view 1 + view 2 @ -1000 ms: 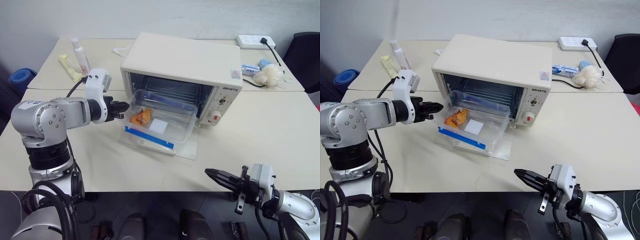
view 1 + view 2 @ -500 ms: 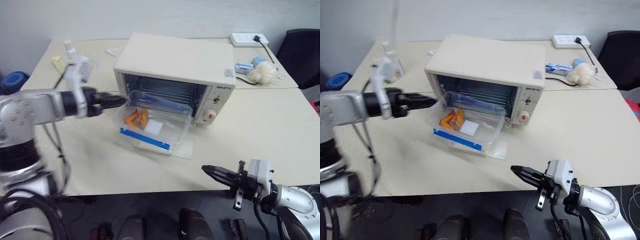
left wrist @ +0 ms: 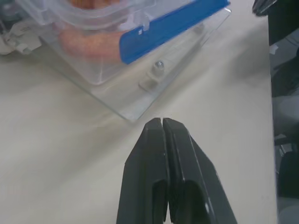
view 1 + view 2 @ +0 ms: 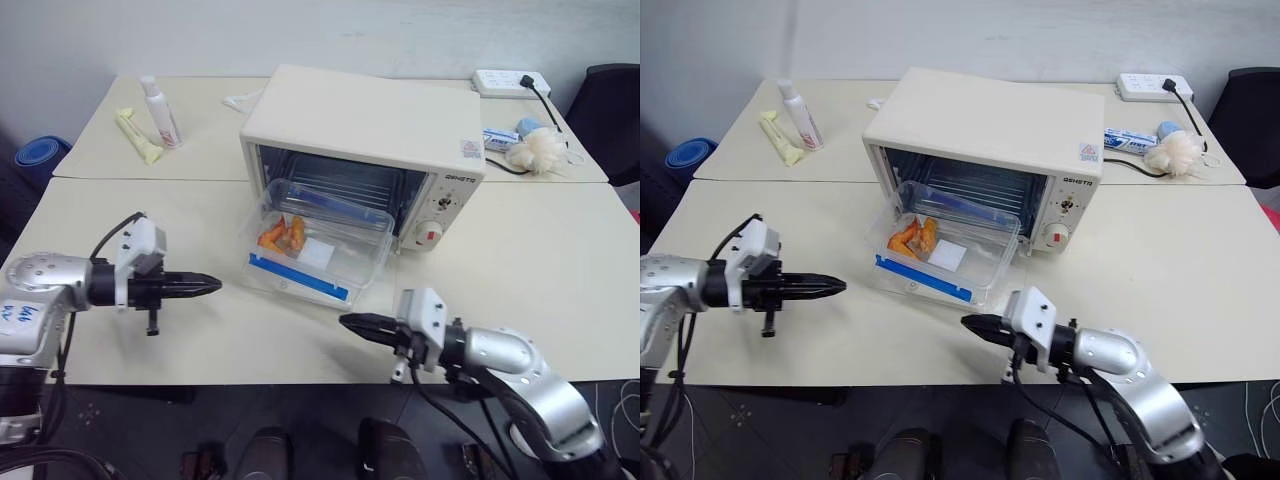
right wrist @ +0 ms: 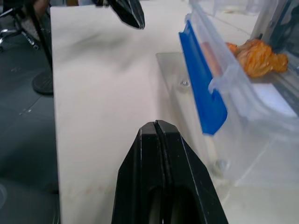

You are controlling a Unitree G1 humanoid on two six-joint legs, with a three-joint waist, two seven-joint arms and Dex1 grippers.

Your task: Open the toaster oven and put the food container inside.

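— On the lowered glass door (image 4: 372,296), half in the oven (image 4: 370,135) mouth: box (image 4: 318,245) sitting slantwise, far end already under the roof, near end with the blue clip strip (image 4: 298,277) hanging out toward the front edge of the worktop (image 4: 560,270).

— And lying which way from each hand?

— From the left hand (image 4: 205,286), off to its right and a little further back; pointing level along the worktop toward the near left corner of the door, with a clear stretch of bare top between. From the right hand (image 4: 352,323), up and slightly left; sits just in front of the door's lip, tip aimed leftward across the front of it.

— Nearer, then?

— Right, by a fair margin. Close below the blue strip; left well apart.

— Fingers?

— Pressed together on both, tips meeting, holding nothing. Plain in each wrist view: one black wedge, no gap.

— Long axis of the box?

— Running across the oven mouth, roughly side to side, skewed so the right end sits further out than the left. Blue strip along the long near side, facing both hands.

— So the push?

— Likely against that near long side, driving straight back toward the rack. Off centre, probably just pivots the box against the opening.
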